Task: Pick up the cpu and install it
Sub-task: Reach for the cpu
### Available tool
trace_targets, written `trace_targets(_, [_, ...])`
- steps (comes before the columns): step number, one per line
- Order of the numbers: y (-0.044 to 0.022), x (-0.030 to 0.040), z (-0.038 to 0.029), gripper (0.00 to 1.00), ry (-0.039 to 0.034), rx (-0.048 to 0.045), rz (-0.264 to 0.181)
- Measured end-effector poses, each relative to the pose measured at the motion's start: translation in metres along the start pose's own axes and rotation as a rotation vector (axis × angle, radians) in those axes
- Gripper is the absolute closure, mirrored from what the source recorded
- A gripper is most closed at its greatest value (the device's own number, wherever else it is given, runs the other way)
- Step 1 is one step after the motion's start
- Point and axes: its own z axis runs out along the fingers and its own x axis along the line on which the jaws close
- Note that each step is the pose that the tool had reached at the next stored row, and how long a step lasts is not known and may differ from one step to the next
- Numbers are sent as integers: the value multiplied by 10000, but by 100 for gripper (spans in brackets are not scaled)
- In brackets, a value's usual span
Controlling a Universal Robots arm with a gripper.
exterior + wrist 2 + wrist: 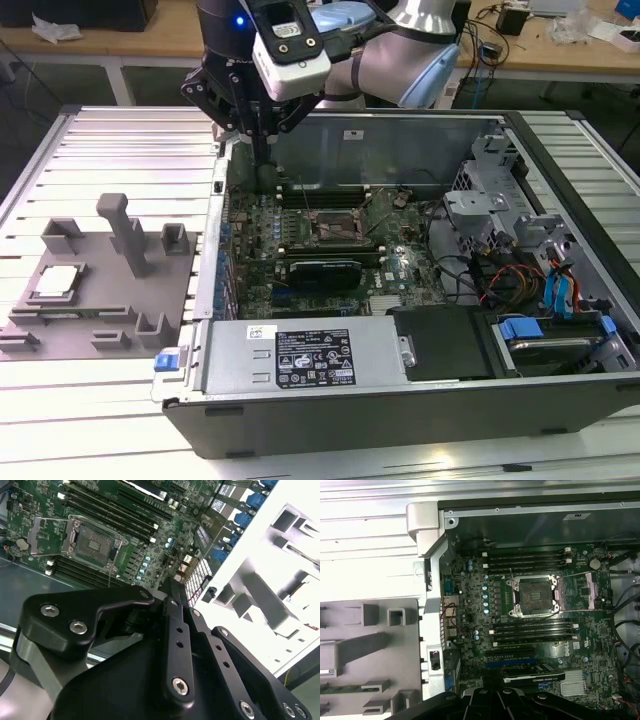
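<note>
A: Foreground?
B: Black gripper (169,582), bolted links on either side. Fingers pressed together at the tip, above the motherboard (150,545) near its edge.
A: On the board?
B: Socket (94,542), metal frame swung open, contact bed exposed. Long dark memory slots (115,510) flank it.
A: Past the edge?
B: A row of blue connectors (240,517), then a grey fixture (265,595), pale with glare.

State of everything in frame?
Small square silvery-topped cpu: resting in grey plastic fixture block, not picked up.
Black rectangular socket frame: open, empty.
Dark metal computer case: side open, green motherboard exposed.
Black tool: above the case's edge, away from cpu.
</note>
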Motion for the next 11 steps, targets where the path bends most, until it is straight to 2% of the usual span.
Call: trace_targets(11, [-7, 85, -3, 89, 0, 1, 0])
